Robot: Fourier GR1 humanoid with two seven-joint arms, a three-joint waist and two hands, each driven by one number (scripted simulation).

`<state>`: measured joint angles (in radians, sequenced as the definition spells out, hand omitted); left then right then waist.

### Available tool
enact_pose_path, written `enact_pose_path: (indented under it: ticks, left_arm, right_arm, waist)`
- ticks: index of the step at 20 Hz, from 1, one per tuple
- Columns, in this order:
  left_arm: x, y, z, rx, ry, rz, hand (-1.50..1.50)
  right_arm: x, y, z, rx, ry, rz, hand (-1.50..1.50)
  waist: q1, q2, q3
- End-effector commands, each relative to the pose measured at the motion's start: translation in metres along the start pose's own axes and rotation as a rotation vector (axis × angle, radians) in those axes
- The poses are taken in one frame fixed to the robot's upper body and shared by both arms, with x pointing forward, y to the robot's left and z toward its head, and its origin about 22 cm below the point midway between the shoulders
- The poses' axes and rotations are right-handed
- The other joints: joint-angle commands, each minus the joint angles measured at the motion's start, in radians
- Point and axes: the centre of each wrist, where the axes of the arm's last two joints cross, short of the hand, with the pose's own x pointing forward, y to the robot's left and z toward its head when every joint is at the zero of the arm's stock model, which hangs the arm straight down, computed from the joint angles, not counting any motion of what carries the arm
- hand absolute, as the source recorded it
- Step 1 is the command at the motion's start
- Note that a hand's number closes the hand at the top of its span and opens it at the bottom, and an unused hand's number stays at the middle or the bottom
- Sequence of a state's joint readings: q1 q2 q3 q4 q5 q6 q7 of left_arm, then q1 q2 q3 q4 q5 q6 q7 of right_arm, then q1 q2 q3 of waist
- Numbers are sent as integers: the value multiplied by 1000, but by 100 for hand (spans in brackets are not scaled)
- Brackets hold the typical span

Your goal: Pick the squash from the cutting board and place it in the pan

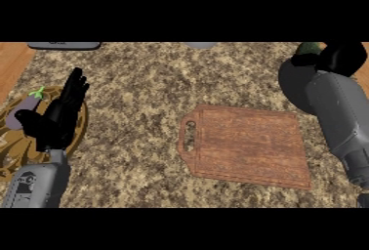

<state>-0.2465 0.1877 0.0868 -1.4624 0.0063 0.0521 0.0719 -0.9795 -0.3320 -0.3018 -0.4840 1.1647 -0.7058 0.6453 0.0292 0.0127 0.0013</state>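
Note:
The brown wooden cutting board (249,146) lies in the middle of the counter with nothing on it. At the upper right my right hand (344,56) is curled over the dark grey pan (292,85). A green squash (310,48) shows at its fingers, mostly hidden by the hand. My right forearm covers much of the pan. My left hand (61,112) stands open at the left, fingers up, resting.
A purple eggplant (25,106) lies on a brown patterned plate (81,128) under my left hand. A flat grey object (63,45) and another grey thing (200,45) sit at the counter's far edge. Wood floor shows at the far left.

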Motion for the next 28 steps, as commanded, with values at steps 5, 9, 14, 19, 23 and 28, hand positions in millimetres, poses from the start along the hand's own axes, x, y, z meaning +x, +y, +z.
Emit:
enact_pose_path:
  ticks: [5, 9, 14, 19, 23, 28]
  left_arm:
    - [11, -14, -10, -16, -18, 18, 0]
    - [6, -9, -3, -19, -41, 2, 0]
    - [9, -15, -12, -31, -28, 22, 0]
    - [8, -12, -8, -27, -15, 24, 0]
    - [3, -1, -8, -25, -38, 11, 0]
    - [-1, -22, -3, -38, -14, 31, 0]
  right_arm:
    - [-103, -7, -44, -86, 44, 146, 150]
    - [-138, -22, -60, -103, 81, 124, 150]
    - [-129, -11, -51, -66, 145, -35, 150]
    - [-141, -5, -46, 228, 249, -159, -150]
    - [-171, -4, -41, 231, 218, -206, -150]
    - [-170, -4, -41, 106, 130, -290, -150]
  waist:
    - [16, 13, 3]
    - [27, 17, 5]
    - [32, 26, 10]
    - [27, 18, 10]
    - [40, 29, 9]
    - [36, 21, 8]
